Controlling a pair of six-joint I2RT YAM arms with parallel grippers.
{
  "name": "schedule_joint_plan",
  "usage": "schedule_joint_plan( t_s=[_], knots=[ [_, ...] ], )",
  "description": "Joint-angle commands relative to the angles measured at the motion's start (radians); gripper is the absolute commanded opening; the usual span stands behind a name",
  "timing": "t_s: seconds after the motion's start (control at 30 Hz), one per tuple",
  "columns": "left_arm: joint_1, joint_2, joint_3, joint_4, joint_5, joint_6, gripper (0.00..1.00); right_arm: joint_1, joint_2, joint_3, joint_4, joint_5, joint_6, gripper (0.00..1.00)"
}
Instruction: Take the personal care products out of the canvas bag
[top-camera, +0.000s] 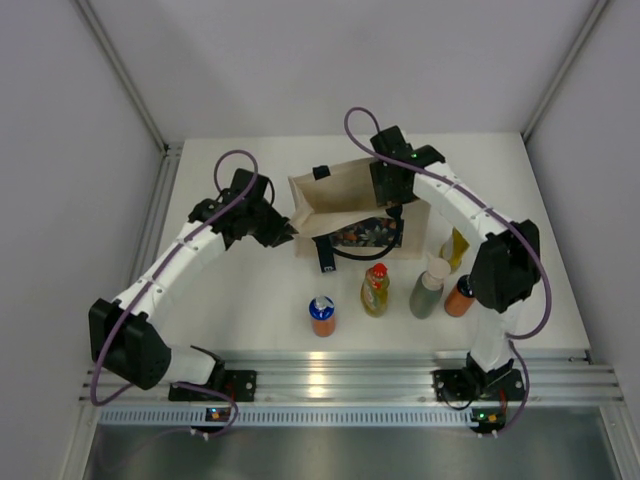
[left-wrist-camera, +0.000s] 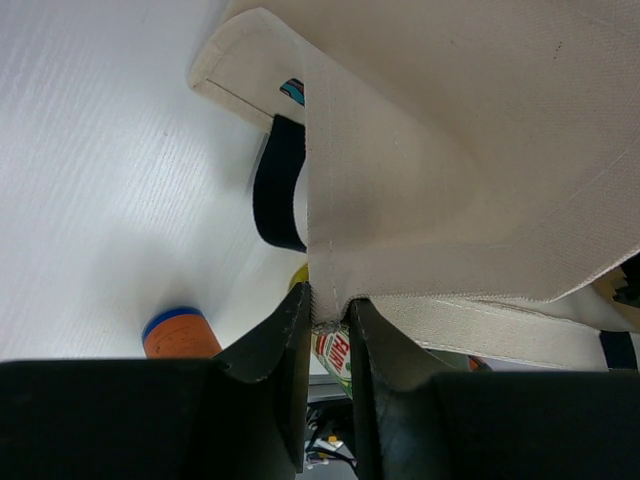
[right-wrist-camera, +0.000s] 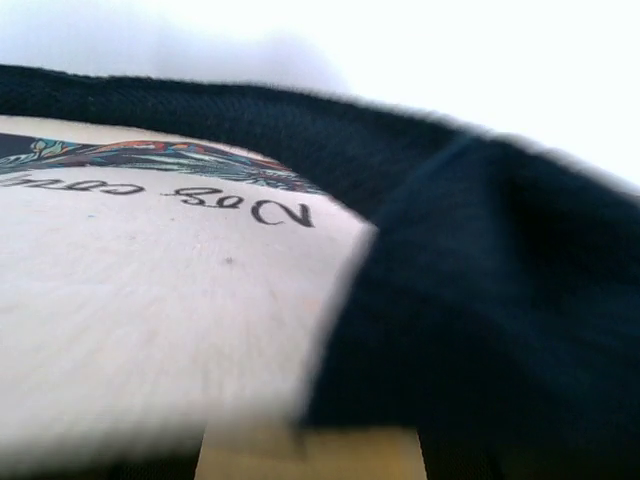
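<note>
The canvas bag (top-camera: 345, 205) stands mid-table with its mouth open and its floral panel (top-camera: 365, 235) facing the front. My left gripper (top-camera: 287, 233) is shut on the bag's left side seam (left-wrist-camera: 328, 310). My right gripper (top-camera: 398, 205) reaches down at the bag's right rim; its wrist view is filled by blurred beige fabric (right-wrist-camera: 150, 320) and a black handle (right-wrist-camera: 500, 300), so its fingers are hidden. On the table stand an orange blue-capped bottle (top-camera: 322, 315), a yellow red-capped bottle (top-camera: 375, 290), a grey-green bottle (top-camera: 428, 288), an orange dark-capped bottle (top-camera: 460, 296) and another yellow bottle (top-camera: 455, 248). The whitish bottle is out of view.
The bottles stand in a row between the bag and the aluminium rail (top-camera: 340, 380) at the near edge. The orange blue-capped bottle (left-wrist-camera: 180, 335) and the yellow bottle's label (left-wrist-camera: 333, 355) show below the bag in the left wrist view. Grey walls enclose the table.
</note>
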Motion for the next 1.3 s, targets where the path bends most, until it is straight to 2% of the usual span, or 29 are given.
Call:
schedule_joint_plan(
  t_s=[0.0, 0.1, 0.2, 0.27, 0.3, 0.33, 0.43, 0.77, 1.27],
  knots=[
    [0.011, -0.032, 0.014, 0.023, 0.007, -0.021, 0.00, -0.027, 0.047, -0.037, 0.062, -0.059, 0.015, 0.67],
    [0.011, -0.036, 0.013, 0.023, 0.006, -0.021, 0.00, -0.036, 0.058, -0.061, 0.091, -0.085, 0.024, 0.66],
    [0.017, -0.043, 0.005, 0.023, 0.006, -0.021, 0.00, -0.044, 0.055, -0.076, 0.116, -0.105, 0.032, 0.59],
    [0.021, -0.046, 0.004, 0.023, 0.006, -0.019, 0.00, -0.049, 0.049, -0.080, 0.131, -0.105, 0.038, 0.47],
    [0.023, -0.048, 0.002, 0.024, 0.006, -0.019, 0.00, -0.053, 0.044, -0.081, 0.134, -0.107, 0.043, 0.38],
    [0.026, -0.048, 0.002, 0.023, 0.007, -0.019, 0.00, -0.053, 0.040, -0.082, 0.141, -0.107, 0.043, 0.19],
    [0.029, -0.049, 0.002, 0.023, 0.007, -0.019, 0.00, -0.053, 0.014, -0.077, 0.154, -0.125, 0.044, 0.00],
    [0.031, -0.049, -0.004, 0.024, 0.000, -0.027, 0.00, -0.053, -0.135, -0.065, 0.184, -0.252, 0.043, 0.00],
    [0.031, -0.057, -0.006, 0.024, -0.002, -0.036, 0.00, -0.053, -0.223, -0.059, 0.204, -0.401, 0.004, 0.00]
  ],
)
